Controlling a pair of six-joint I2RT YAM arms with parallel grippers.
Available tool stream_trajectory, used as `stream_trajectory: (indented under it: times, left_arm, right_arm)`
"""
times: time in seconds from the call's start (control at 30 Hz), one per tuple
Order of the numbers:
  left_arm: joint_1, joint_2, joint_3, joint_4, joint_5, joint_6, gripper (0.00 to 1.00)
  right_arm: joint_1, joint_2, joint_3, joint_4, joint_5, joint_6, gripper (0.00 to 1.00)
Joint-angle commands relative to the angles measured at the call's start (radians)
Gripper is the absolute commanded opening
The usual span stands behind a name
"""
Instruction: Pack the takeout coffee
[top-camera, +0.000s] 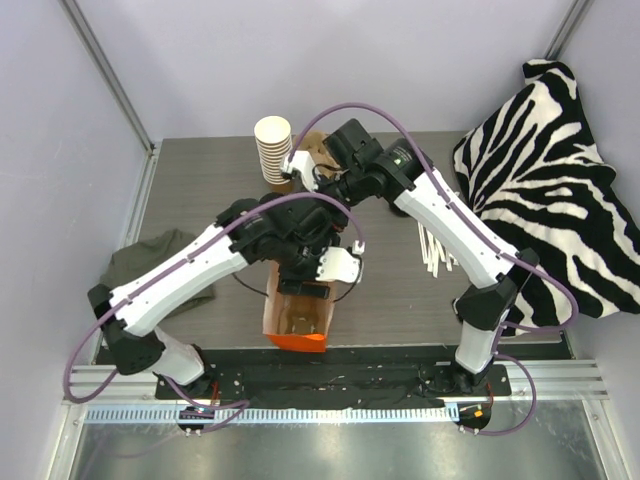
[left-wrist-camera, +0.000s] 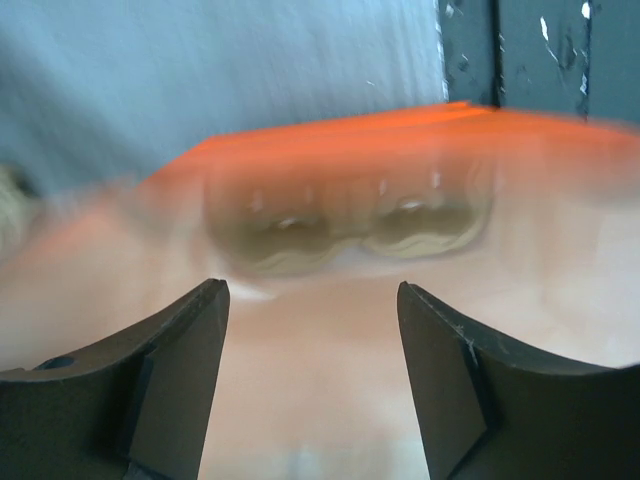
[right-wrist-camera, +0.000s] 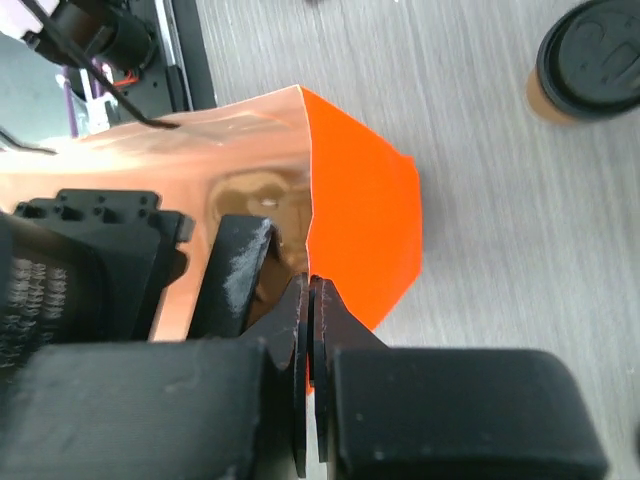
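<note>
Right end effector (right-wrist-camera: 308, 290): pinching the orange bag (right-wrist-camera: 365, 230) lip; I'd hold it steady.
Left end effector (left-wrist-camera: 312, 300): spread inside the mouth, possibly above a cup tray (left-wrist-camera: 350, 225).
Takeout coffee (right-wrist-camera: 590, 60): upright on the desk (right-wrist-camera: 480, 200), well beyond the right end effector, unpacked.
</note>
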Motion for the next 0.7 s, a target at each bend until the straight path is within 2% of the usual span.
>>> stream_trajectory:
  times: [0.0,0.3,0.5,0.6,0.67]
  left_arm:
    - [0.026,-0.184,0.086,0.099,0.068,-0.023,0.73]
    - [0.020,-0.388,0.046,0.199,0.155,-0.069,0.85]
    - [0.023,-0.396,0.051,0.240,0.041,-0.152,0.86]
    - [0.066,-0.390,0.058,0.262,0.010,-0.253,0.88]
    - [0.145,-0.383,0.055,0.272,0.020,-0.327,0.91]
  right_arm:
    - [0.027,-0.070,0.013,-0.120,0.018,-0.042,0.01]
    - [0.039,-0.130,-0.068,-0.113,0.071,-0.044,0.01]
    - [0.041,-0.186,-0.133,-0.082,0.130,-0.034,0.01]
    - [0.041,-0.226,-0.182,-0.054,0.215,-0.021,0.01]
    - [0.032,-0.245,-0.210,-0.038,0.275,-0.005,0.01]
